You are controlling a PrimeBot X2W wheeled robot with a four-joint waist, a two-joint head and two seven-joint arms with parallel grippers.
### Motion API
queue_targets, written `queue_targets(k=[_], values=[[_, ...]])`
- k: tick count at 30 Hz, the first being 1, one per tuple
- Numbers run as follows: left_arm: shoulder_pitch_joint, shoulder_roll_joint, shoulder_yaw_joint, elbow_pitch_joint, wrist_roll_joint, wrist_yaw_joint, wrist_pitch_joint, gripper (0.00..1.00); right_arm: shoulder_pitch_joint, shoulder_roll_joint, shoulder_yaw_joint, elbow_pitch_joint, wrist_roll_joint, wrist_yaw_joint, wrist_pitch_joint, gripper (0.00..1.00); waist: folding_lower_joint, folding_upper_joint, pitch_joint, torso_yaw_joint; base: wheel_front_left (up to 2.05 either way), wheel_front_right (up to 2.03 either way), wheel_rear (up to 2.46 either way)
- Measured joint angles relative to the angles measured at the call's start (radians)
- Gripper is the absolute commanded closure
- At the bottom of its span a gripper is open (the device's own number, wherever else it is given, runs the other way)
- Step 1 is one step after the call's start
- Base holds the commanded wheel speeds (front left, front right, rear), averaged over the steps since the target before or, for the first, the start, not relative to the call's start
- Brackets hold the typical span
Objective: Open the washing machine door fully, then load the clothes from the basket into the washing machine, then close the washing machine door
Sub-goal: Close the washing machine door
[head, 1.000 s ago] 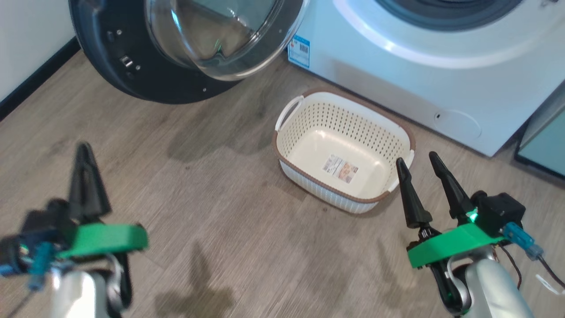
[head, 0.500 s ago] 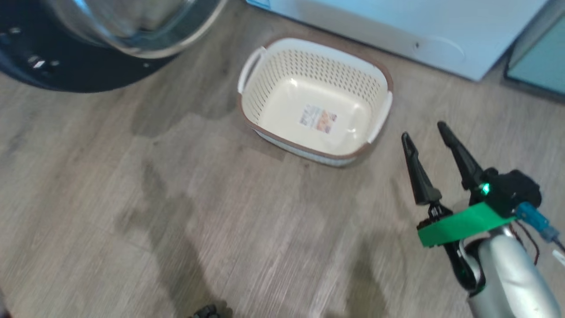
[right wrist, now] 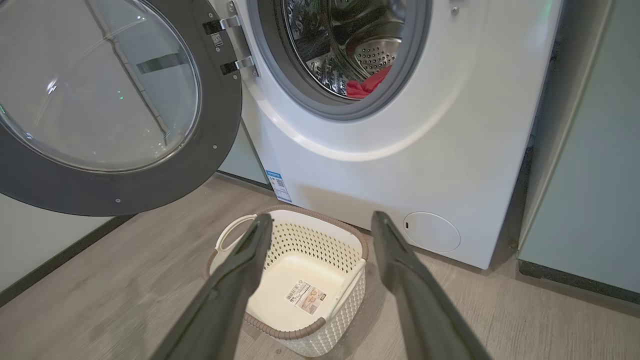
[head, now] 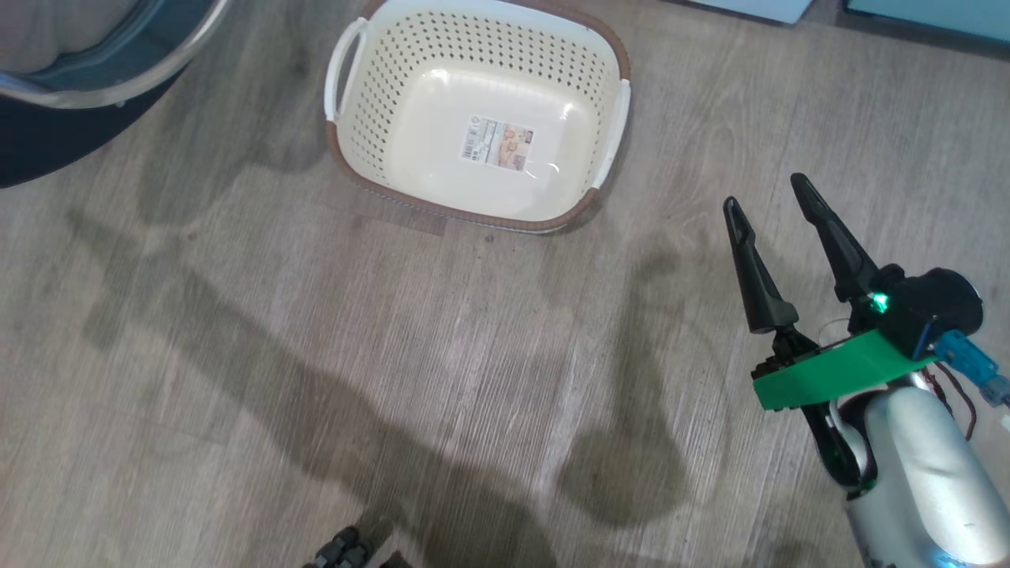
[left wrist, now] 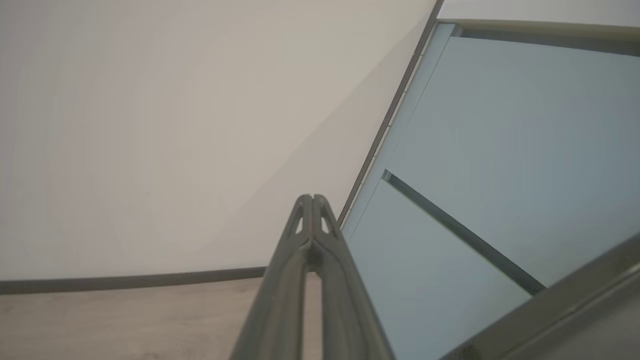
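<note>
Head view looks down on the wood floor (head: 316, 355). The basket (head: 371, 102) sits near the top, empty apart from a label sticker (head: 499, 143) on its bottom. The right gripper (head: 764, 192) hovers at lower right, well apart from the basket, its fingers spread and holding nothing. An edge of the washing machine door (head: 47, 150) shows at top left. In the right wrist view the washing machine door hangs swung open to the left of the washing machine (right wrist: 450, 150). The basket stands on the floor just in front of it, and the clothes (right wrist: 367, 85), a red bundle, lie inside the steel drum (right wrist: 350, 40). In the left wrist view the left gripper (left wrist: 311, 200) has its fingers pressed together, gripping nothing, and points at a plain wall (left wrist: 150, 125) and a pale cabinet (left wrist: 500, 125).
</note>
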Motion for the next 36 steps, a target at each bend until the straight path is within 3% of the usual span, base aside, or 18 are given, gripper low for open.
queue_targets(k=[5,10,14,18,21,36], values=[[-0.085,0.058,0.086,0.163,-0.092,0.006,0.067,1.00,-0.005,0.000,0.004,0.000,0.001,0.000,0.000,0.00,0.0000,0.0000,0.019,-0.019,0.00,0.00,0.00],[-0.182,0.065,0.184,0.300,-0.246,0.005,0.217,1.00,-0.015,0.000,0.021,0.001,0.001,0.000,0.000,0.00,0.0000,0.0000,0.024,-0.020,0.00,0.00,0.00],[-0.209,0.061,0.195,0.357,-0.278,0.015,0.300,1.00,-0.015,0.000,0.024,0.005,0.001,0.000,0.000,0.00,0.0000,0.0000,0.025,-0.015,0.00,0.00,0.00],[-0.219,0.053,0.214,0.388,-0.321,0.012,0.360,1.00,-0.015,0.000,0.029,0.020,0.001,0.000,0.000,0.00,0.0000,0.0001,0.023,-0.013,0.00,0.00,0.00],[-0.236,0.048,0.212,0.402,-0.344,-0.014,0.428,1.00,-0.016,0.000,0.031,0.029,0.001,0.000,0.000,0.00,0.0000,0.0001,0.017,-0.015,0.00,0.00,0.00],[-0.215,0.047,0.198,0.409,-0.364,-0.081,0.566,1.00,-0.016,0.010,0.035,0.060,0.001,0.000,0.000,0.00,0.0000,0.0001,-0.040,-0.025,0.00,0.00,0.00]])
